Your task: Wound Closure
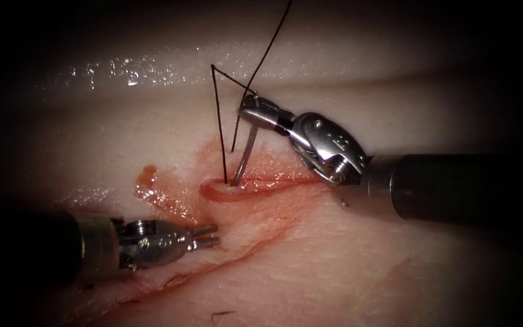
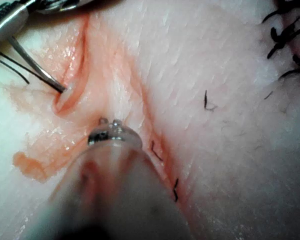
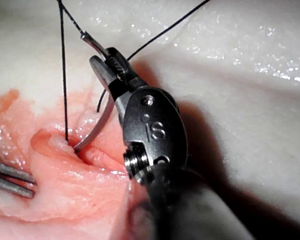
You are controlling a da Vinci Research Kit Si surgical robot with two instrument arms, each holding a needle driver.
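left gripper (image 1: 212,235) lies nearest the camera, low on the tissue (image 1: 334,272) left of the cut (image 1: 261,181); its jaws sit slightly parted and it grasps nothing. tissue is pale, smeared with red fluid (image 1: 152,188) around the left end of the cut. right gripper (image 1: 250,113) comes in from the right above the cut, clenched on the needle (image 1: 244,154) near its trailing end. needle runs down from the jaws with its tip in the tissue at the left end of the cut. thread (image 1: 219,130) rises taut from that same spot, then angles to the right gripper and away upward. judged step: needle set in the tissue edge. a next move would call for a hold steady along the curve.
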